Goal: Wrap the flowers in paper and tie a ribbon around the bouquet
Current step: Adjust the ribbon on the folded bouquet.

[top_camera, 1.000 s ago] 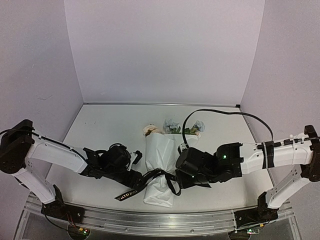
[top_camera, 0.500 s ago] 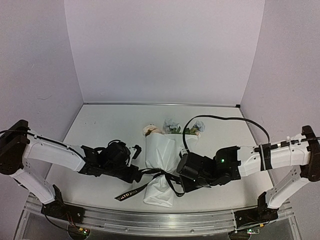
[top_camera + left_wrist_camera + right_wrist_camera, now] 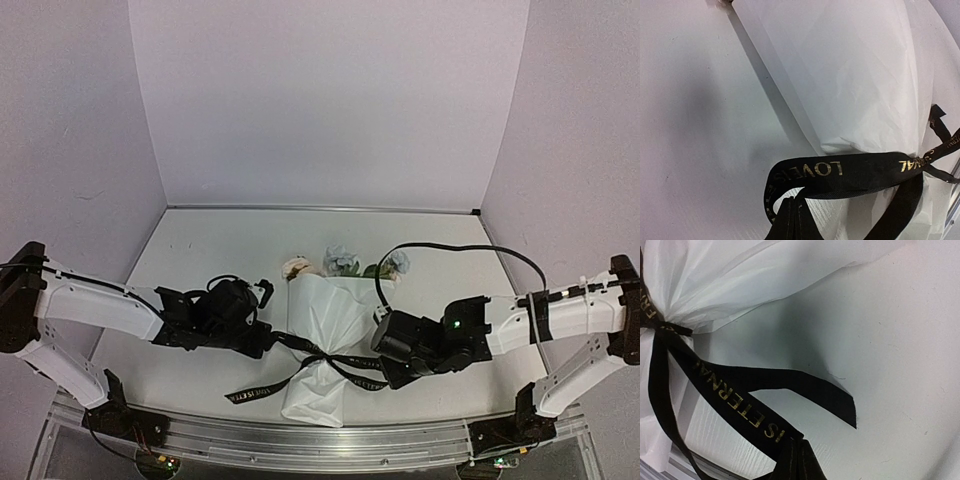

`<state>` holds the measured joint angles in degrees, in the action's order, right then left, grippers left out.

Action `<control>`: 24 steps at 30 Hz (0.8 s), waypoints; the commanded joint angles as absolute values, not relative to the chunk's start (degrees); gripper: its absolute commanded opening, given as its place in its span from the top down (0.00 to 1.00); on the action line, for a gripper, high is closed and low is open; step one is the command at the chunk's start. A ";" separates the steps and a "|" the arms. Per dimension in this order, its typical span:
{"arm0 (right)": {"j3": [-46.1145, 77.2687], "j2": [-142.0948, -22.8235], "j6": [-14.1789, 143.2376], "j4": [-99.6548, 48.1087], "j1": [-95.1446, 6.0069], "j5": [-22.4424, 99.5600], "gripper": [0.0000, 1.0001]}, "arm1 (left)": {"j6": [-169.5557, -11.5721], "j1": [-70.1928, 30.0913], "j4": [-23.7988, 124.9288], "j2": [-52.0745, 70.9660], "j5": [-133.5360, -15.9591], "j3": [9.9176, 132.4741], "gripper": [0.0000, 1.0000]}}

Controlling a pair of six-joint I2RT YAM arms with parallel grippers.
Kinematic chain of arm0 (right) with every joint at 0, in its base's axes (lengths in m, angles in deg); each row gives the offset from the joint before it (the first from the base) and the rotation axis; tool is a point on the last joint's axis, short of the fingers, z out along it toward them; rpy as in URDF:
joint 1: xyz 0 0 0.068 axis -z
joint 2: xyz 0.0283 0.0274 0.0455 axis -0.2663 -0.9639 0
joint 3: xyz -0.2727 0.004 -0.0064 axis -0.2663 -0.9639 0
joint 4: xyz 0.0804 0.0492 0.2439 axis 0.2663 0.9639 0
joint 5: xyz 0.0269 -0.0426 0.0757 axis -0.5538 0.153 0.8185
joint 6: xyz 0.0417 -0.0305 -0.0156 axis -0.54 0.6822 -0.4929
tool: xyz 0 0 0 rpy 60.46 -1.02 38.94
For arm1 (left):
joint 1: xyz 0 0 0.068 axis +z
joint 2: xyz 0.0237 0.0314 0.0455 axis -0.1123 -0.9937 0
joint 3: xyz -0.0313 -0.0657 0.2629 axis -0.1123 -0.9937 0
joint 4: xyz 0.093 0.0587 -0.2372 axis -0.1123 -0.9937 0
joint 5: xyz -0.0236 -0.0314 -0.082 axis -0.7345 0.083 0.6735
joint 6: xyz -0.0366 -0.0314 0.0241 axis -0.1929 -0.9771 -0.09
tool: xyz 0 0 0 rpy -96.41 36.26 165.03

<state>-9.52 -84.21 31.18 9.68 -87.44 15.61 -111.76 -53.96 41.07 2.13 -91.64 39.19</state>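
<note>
Drawn apart since before, left hand [image 3: 270,342] and right hand [image 3: 384,364] are clamped on ribbon [image 3: 322,357] loops; paper [image 3: 330,305] could be torn by overtightening.

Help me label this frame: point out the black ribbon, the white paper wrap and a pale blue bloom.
black ribbon [image 3: 840,172], left wrist view, gold-lettered band.
white paper wrap [image 3: 335,310], top external view, fanned upper part.
pale blue bloom [image 3: 342,260], top external view, its petals.
</note>
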 commanded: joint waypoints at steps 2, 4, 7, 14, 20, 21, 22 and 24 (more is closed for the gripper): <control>-12.24 -84.10 33.19 12.85 -86.72 13.55 1.00 | -116.13 -53.58 38.25 1.39 -95.99 38.97 1.00; -12.48 -85.02 33.55 12.77 -86.71 13.29 1.00 | -117.36 -53.57 38.37 1.00 -95.69 38.14 1.00; -12.93 -86.90 33.31 12.41 -86.59 13.20 1.00 | -118.58 -53.58 38.29 0.82 -95.63 37.07 1.00; -10.61 -88.45 33.80 11.91 -86.28 15.67 0.95 | -115.80 -53.65 42.21 2.68 -90.52 35.70 0.99; -9.85 -83.90 36.38 11.95 -86.28 16.41 0.54 | -114.30 -53.67 42.20 7.79 -89.59 36.78 0.77; -9.97 -83.06 36.77 11.95 -86.28 16.59 0.49 | -114.19 -53.67 41.92 8.97 -89.51 36.98 0.71; -10.06 -82.09 37.21 11.93 -86.28 16.69 0.47 | -114.08 -53.69 41.72 10.05 -89.44 37.11 0.68; -10.30 -80.13 37.96 12.01 -86.28 16.71 0.42 | -113.83 -53.78 41.40 12.35 -89.33 37.39 0.59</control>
